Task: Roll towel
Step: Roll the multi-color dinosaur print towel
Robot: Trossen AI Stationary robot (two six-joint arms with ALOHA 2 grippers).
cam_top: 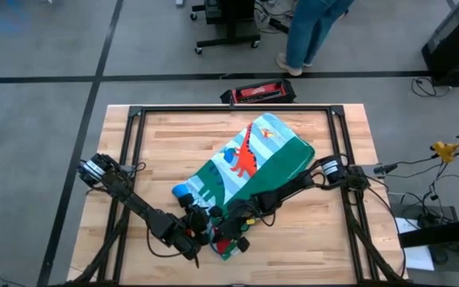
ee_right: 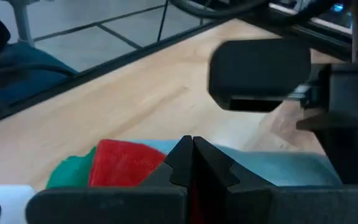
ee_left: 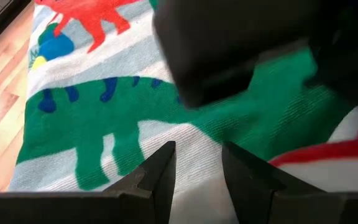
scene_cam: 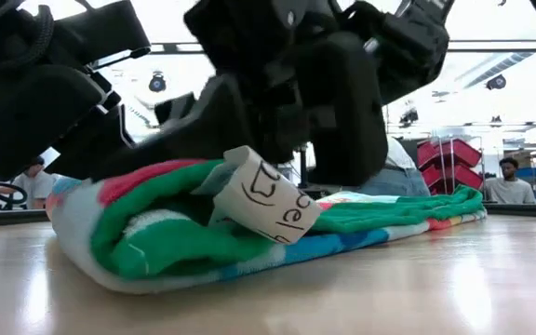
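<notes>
The towel [cam_top: 265,155] lies slantwise on the wooden table, flat at its far right end. Its near end [scene_cam: 147,237] is rolled into a thick bundle, and a white label [scene_cam: 268,200] sticks out of it. Green and red dinosaurs show on the towel [ee_left: 98,118] in the left wrist view. My left gripper [cam_top: 202,231] is at the bundle's left side, with cloth between its fingers [ee_left: 197,168]. My right gripper [cam_top: 233,233] is shut [ee_right: 192,149] just over the bundle's red and green folds [ee_right: 120,163], close beside the left one. My left gripper has a pale striped stretch of the towel [ee_left: 197,186] between its two fingers, near the rolled near end. It comes slanting down from the middle of the table's left side. How many layers it holds does not show, and the bundle rests on the table. My right gripper's shut fingertips sit right at the rolled end. I cannot tell whether they touch the cloth.
Black frame rails [cam_top: 229,109] run along the table's far side and down both sides. A red and black case [cam_top: 257,92] lies beyond the far edge, and a person [cam_top: 313,32] stands there. Bare wood [cam_top: 166,147] shows left of the towel. People sit in the room behind [scene_cam: 505,181].
</notes>
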